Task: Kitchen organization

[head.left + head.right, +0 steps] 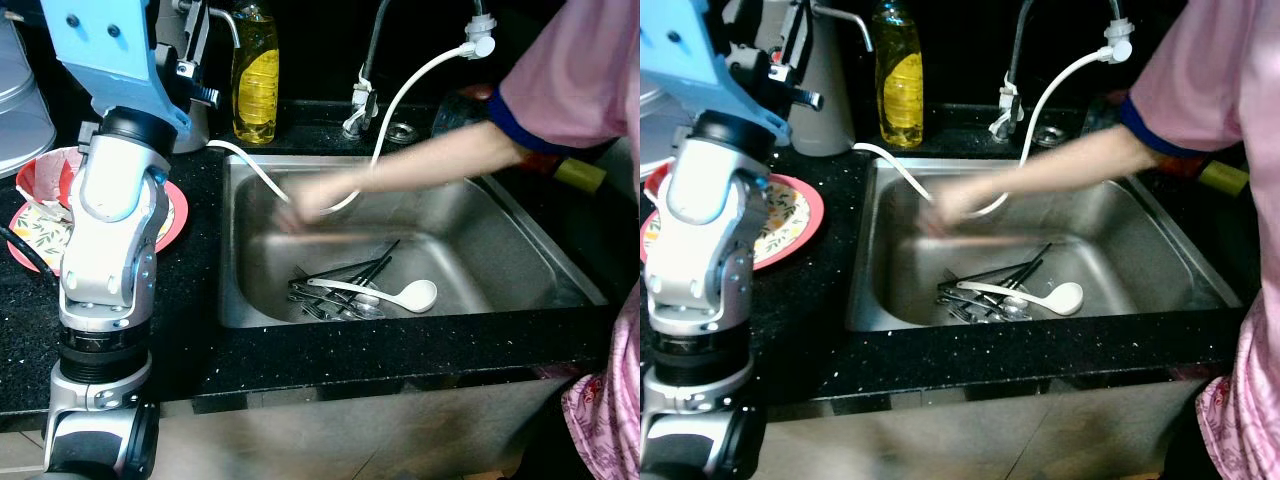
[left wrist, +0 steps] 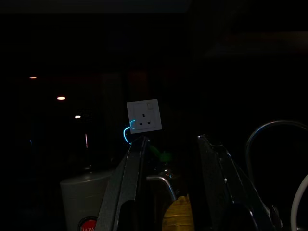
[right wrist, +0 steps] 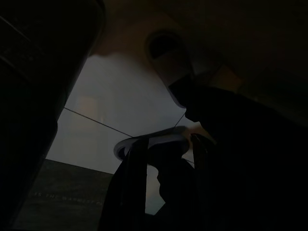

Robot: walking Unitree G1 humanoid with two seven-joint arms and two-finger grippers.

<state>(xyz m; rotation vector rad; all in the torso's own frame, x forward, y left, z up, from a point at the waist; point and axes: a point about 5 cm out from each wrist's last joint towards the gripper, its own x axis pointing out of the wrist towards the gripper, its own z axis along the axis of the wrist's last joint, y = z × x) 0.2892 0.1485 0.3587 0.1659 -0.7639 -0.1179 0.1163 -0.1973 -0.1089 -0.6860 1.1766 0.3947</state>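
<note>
A steel sink point(image 1: 500, 260) holds a white ladle point(image 1: 400, 293), black chopsticks point(image 1: 355, 270) and several metal spoons point(image 1: 340, 308). A person in a pink sleeve reaches across it; their blurred hand point(image 1: 300, 205) is low in the basin near a white hose point(image 1: 400, 100). My left arm point(image 1: 110, 230) stands raised over the counter left of the sink. In the left wrist view my left gripper point(image 2: 171, 139) is open and holds nothing, above a yellow soap bottle point(image 2: 178, 216) and facing a wall socket point(image 2: 144, 115). My right gripper point(image 3: 166, 140) hangs low over the floor in dim light, its fingers apart.
A yellow dish-soap bottle point(image 1: 255, 75) and a faucet point(image 1: 365, 80) stand behind the sink. A grey jug point(image 1: 825, 90) is at the back left. Red-rimmed plates point(image 1: 172, 215) lie on the black counter point(image 1: 200, 330) behind my left arm. The person stands at the right.
</note>
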